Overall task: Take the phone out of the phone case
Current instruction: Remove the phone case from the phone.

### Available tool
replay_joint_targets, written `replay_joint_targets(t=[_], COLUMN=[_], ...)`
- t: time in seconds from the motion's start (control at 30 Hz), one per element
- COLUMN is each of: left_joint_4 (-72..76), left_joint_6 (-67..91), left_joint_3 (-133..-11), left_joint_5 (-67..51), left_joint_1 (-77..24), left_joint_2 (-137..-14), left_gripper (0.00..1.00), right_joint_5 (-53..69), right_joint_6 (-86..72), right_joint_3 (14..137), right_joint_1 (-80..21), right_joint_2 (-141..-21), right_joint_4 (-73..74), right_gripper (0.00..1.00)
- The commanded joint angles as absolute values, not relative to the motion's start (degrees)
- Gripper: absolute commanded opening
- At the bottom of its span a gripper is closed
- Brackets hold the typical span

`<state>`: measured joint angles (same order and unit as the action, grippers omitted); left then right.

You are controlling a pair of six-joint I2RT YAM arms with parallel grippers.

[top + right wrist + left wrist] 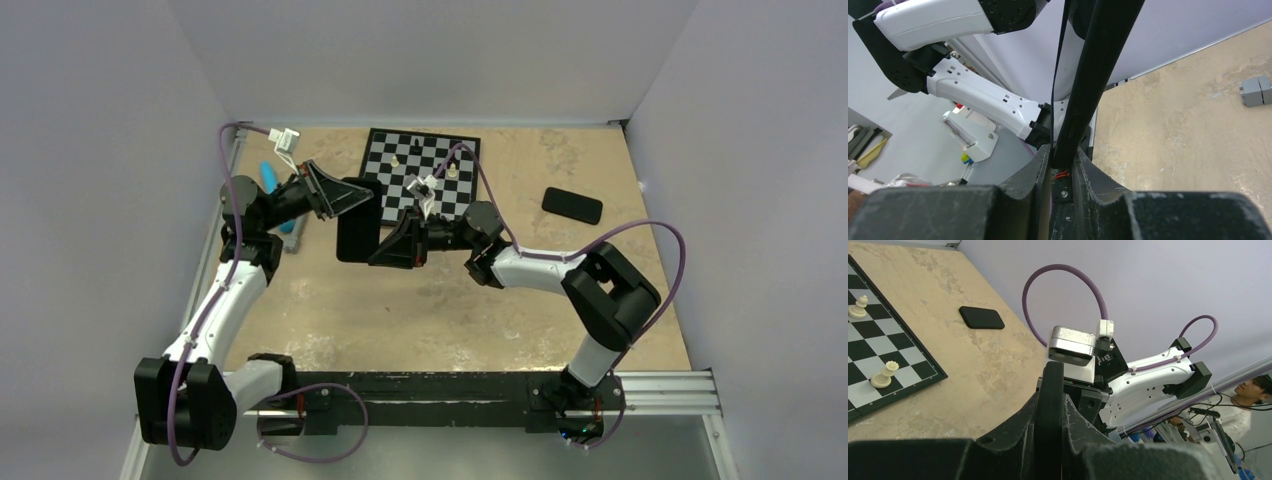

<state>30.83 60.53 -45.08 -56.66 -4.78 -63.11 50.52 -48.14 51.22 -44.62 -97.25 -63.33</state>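
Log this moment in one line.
left pincer: shut on phone case | right pincer: shut on phone case | lift: above table

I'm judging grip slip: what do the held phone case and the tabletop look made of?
Phone case: matte black, probably rubbery plastic; no glare shows. Tabletop: tan and mottled, like stone-look laminate or worn board, with pale scuffs.
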Motion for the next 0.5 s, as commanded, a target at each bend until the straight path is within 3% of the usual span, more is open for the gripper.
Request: replay_joint_targets(t=[0.0,0.17,0.47], left_joint_4=[30.2,20.2,16.2], left_joint_6=[61.8,64.9,75.3], left_joint_3=[-46.9,-48.1,-44.2], left_joint_5=[-56.9,-54.2,-51.6], left_joint_1=[-4.5,-4.5,-4.6], left_joint_2=[-63.0,-62.8,-62.4], left_gripper=[0.00,0.00,0.00], right_joint_5=[51.0,48.2,31.7], right_joint_6=[-43.9,-35.2,-3.7], right_joint_3=[52.8,52.0,51.6], right_joint_1=[-45.0,-46.3,-53.7], right_joint_2=[-96.6,-94.1,-85.9], right_joint_4=[-66.2,-61.7,-40.1], right_gripper=[0.17,0.00,0.00])
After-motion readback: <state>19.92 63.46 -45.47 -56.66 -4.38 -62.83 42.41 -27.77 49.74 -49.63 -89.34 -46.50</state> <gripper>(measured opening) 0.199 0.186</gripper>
